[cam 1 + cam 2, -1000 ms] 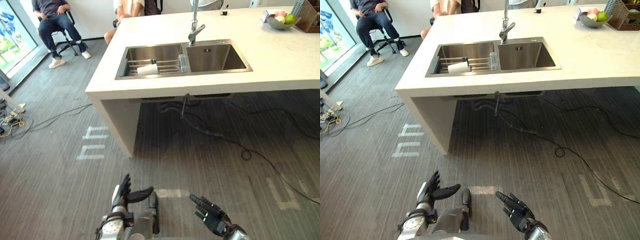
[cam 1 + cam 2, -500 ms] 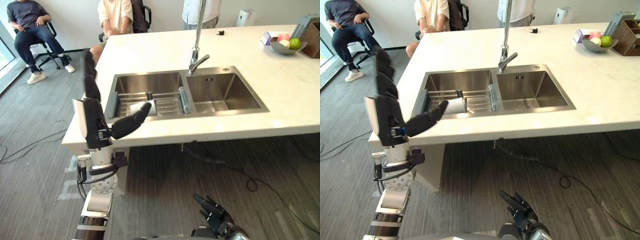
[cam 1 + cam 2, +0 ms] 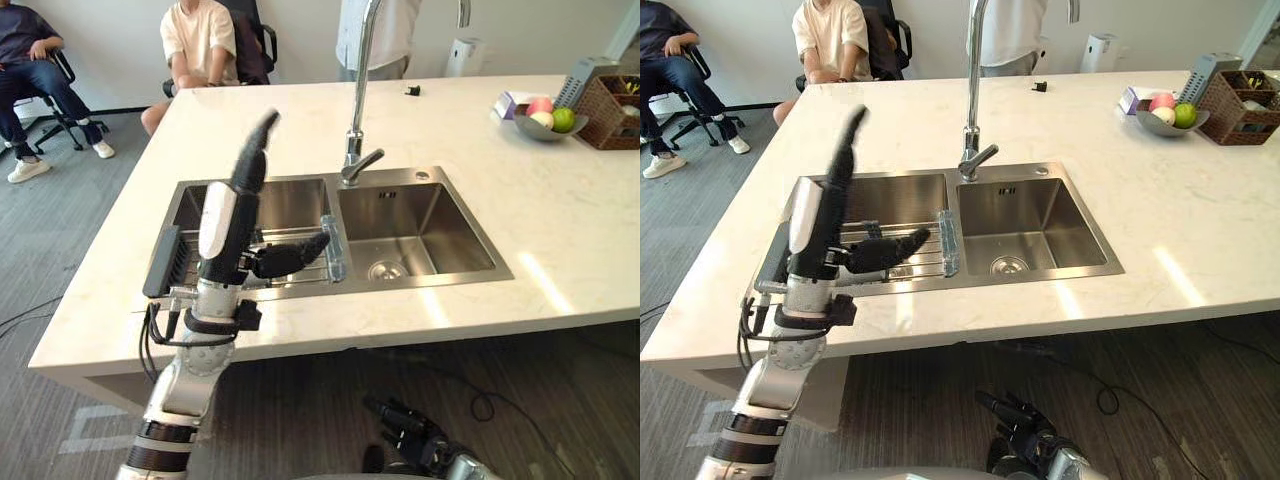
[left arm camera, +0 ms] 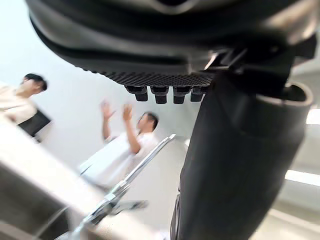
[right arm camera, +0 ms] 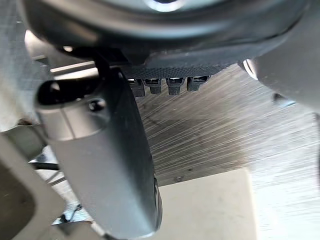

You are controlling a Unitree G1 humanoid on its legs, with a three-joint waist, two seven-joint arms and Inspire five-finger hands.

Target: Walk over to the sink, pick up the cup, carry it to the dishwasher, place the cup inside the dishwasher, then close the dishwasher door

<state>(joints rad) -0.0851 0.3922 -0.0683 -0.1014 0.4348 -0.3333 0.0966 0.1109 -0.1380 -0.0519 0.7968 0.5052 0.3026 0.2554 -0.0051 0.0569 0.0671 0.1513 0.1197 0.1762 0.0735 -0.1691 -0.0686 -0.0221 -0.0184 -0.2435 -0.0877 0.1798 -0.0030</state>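
The double steel sink (image 3: 420, 288) is set in the white counter just in front of me. My left hand (image 3: 226, 214) is raised over the left basin, open, with the fingers straight up and the thumb pointing right. It covers the spot on the wire rack (image 3: 931, 256) where the white cup lay, so the cup is hidden. In the left wrist view the left hand (image 4: 240, 165) holds nothing and the tap (image 4: 125, 187) shows beyond it. My right hand (image 3: 410, 430) hangs low below the counter edge, open and holding nothing.
A tall tap (image 3: 355, 100) stands behind the basins. A fruit bowl (image 3: 540, 115) and a wicker basket (image 3: 605, 100) sit at the far right of the counter. Two people sit on chairs (image 3: 200, 40) beyond it, and another stands (image 3: 375, 40) there.
The camera has come closer to the sink. My left hand has risen and moved right over the left basin, now covering the cup. The right hand stays low.
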